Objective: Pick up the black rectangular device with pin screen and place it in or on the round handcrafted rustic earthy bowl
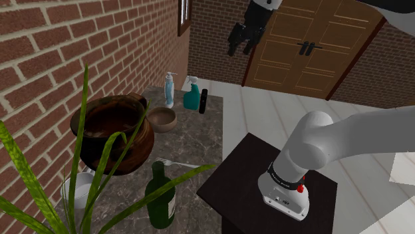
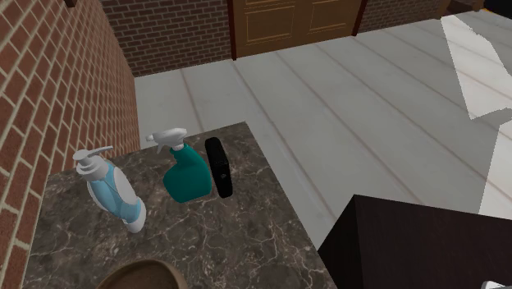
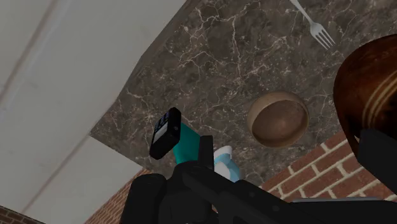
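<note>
Here's the gripper [image 1: 241, 48]: black all over, blocky and matte, with no markings to pick out. From the wrist view its housing [image 3: 191, 194] is black too, angular, with a raised ridge along it. Well away from the gripper, the arm [image 1: 346, 143] is smooth white, made of thick rounded tubes with a domed cap [image 1: 314, 126]. Farthest from the gripper, a black collar [image 1: 284, 174] rings the link; its pale lettering is too small to read. Just past that sits a small red spot [image 1: 300, 189], then a pale grey flange [image 1: 286, 201] with tiny dark dots. Off to the gripper's side there's a dark joint shell [image 1: 399, 13].
</note>
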Robot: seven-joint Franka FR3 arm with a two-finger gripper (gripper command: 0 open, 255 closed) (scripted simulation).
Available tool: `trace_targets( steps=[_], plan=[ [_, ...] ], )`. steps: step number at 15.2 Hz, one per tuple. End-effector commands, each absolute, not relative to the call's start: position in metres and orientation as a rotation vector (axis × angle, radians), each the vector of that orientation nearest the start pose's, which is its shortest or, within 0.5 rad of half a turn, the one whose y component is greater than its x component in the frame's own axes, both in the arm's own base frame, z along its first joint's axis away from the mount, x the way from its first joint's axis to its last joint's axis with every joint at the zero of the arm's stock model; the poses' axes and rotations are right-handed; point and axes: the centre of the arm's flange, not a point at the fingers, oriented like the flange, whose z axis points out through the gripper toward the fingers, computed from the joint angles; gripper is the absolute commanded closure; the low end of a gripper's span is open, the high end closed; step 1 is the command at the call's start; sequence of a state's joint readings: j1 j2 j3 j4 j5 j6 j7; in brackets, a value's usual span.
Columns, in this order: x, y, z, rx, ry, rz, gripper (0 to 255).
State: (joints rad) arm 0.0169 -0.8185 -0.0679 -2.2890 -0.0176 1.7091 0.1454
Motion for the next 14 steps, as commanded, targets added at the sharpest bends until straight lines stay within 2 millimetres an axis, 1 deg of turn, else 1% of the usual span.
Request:
trace_targets(
  steps=[1, 7, 14],
  plan=[
    [0.310, -0.026, 0.646, -3.062, 0.277, -0.363, 0],
    [0.357, -0.040, 0.584, -3.078, 0.393, -0.354, 0],
    [0.411, -0.061, 0.513, -3.090, 0.530, -0.343, 0]
  ],
)
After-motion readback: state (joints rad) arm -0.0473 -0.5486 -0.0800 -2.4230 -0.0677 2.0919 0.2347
